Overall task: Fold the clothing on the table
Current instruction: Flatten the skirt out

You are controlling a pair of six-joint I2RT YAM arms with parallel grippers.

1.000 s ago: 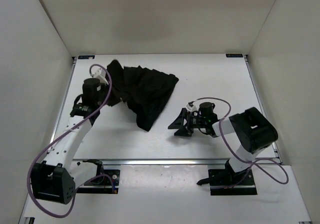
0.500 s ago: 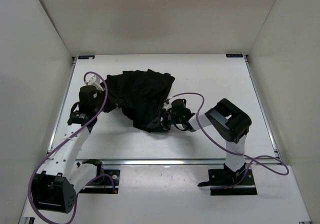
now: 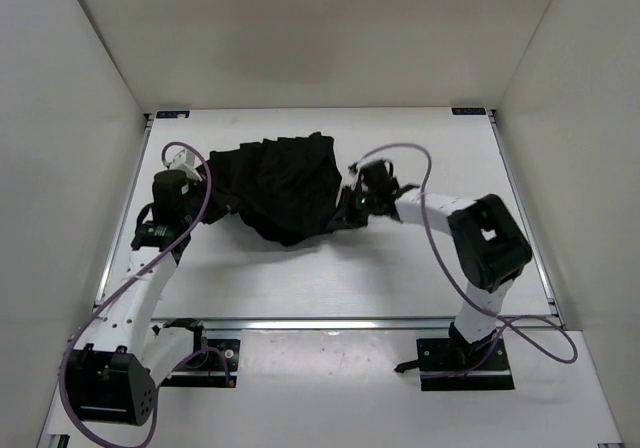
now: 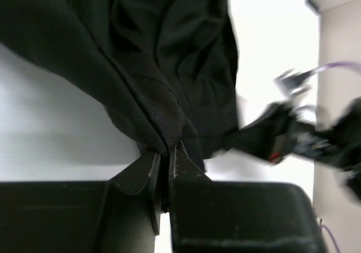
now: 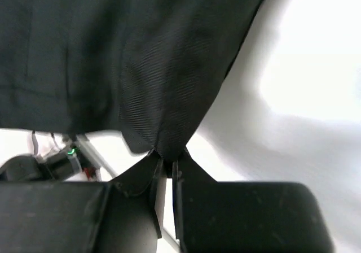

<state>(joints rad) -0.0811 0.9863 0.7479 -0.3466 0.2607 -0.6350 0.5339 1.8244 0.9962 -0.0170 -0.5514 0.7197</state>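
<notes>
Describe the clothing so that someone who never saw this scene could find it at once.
On the white table, toward the far side, the clothing is a black pleated cloth like a skirt. It spans between the left pincer and the right pincer, each shut on one edge. Unlike the black arm parts beside it, it is soft, matte and wrinkled.

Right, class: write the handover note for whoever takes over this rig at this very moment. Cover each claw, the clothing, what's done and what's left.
Left claw: shut on a bunched edge at the left end of the clothing.
Right claw: shut on a pinch of fabric at its right end.
Clothing: strung between the two arms over the far middle of the table, creased and sagging toward the near side.
Done: both grips taken; no neat fold shows.
Left: spread it flat, then fold.
</notes>
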